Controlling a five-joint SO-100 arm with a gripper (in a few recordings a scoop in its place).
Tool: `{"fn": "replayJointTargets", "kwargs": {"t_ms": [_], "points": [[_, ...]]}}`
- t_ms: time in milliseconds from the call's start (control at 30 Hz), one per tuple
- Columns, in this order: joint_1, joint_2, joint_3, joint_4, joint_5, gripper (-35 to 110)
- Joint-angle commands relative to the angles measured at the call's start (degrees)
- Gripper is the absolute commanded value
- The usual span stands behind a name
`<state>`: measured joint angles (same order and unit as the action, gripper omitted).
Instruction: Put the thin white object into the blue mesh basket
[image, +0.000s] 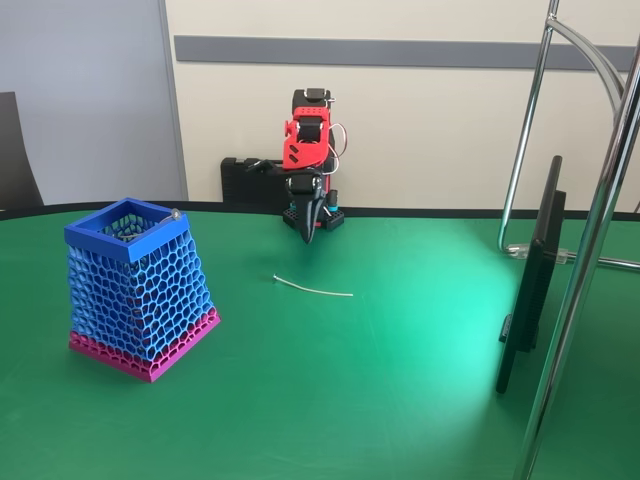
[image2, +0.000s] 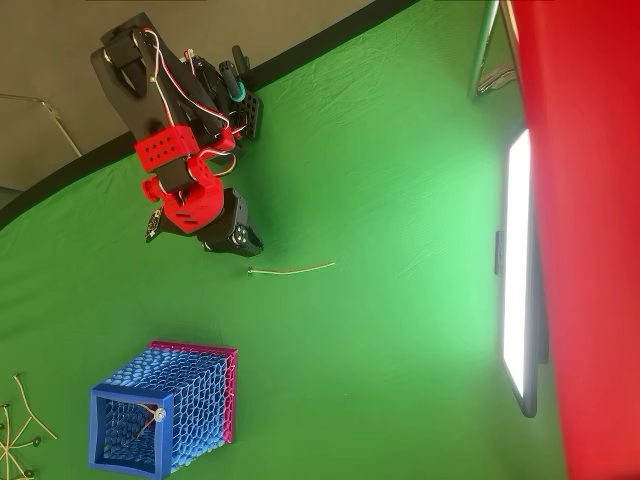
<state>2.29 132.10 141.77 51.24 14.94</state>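
I see the wire (image: 313, 289) lying flat on the green table (image: 400, 380), a thin white strip with a slight curve, out in the open and touching nothing else; in the overhead view it (image2: 291, 268) runs roughly left to right just below the arm. The gripper (image: 309, 238) hangs near the far edge of the table, pointing down, its tips above the cloth and a little beyond the wire's left end in the fixed view. The fingers look drawn together to a point with nothing between them, so I read the jaws as clenched on nothing. In the overhead view the gripper (image2: 243, 240) tip sits just up and slightly right of the wire's left end, apart from it. The basket (image: 137, 287) stands to the left in the fixed view, nearer the camera than the wire and well apart from it, slightly tilted, blue mesh over a pink base band. A small grey thing (image: 175, 214) rests at its rim corner. In the overhead view the basket (image2: 165, 405) lies toward the lower left. At right in the fixed view a dark screen (image: 530, 290) stands on edge beside chrome poles (image: 575, 300).
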Motion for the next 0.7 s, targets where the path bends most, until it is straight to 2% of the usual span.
{"fn": "replayJointTargets", "kwargs": {"t_ms": [0,267,467,667], "points": [[0.7,-4.0,-5.4,0.9,1.7,1],[1.4,-19.1,-17.5,5.4,5.4,1],[2.7,-29.6,-24.5,9.0,8.7,13],[5.0,-37.7,-30.5,12.4,11.3,15]]}}
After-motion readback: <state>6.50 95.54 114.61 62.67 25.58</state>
